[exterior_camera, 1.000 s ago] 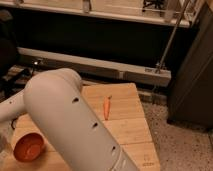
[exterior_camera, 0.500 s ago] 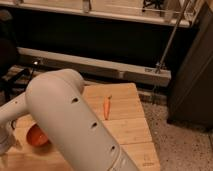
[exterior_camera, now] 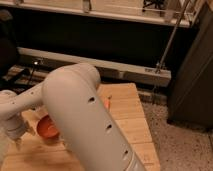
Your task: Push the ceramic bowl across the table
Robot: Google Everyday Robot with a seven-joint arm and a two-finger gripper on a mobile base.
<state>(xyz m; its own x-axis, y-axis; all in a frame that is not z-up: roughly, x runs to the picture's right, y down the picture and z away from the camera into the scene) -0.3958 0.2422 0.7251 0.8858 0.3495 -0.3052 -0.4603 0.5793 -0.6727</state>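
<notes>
The ceramic bowl [exterior_camera: 48,129] is glossy orange-red and sits on the left part of the light wooden table [exterior_camera: 127,117]. The white arm partly covers its right side. My gripper [exterior_camera: 21,134] is low at the far left, right against the bowl's left rim. My big white arm [exterior_camera: 85,120] crosses the middle of the view and hides much of the table top.
A thin orange carrot [exterior_camera: 107,102] lies on the table just right of the arm, partly hidden by it. A dark cabinet [exterior_camera: 192,75] stands to the right on the speckled floor. A metal rail and dark shelving run behind the table.
The bowl has slid to the right and farther up the table, with the gripper following it. The arm has swung the same way and now covers more of the carrot.
</notes>
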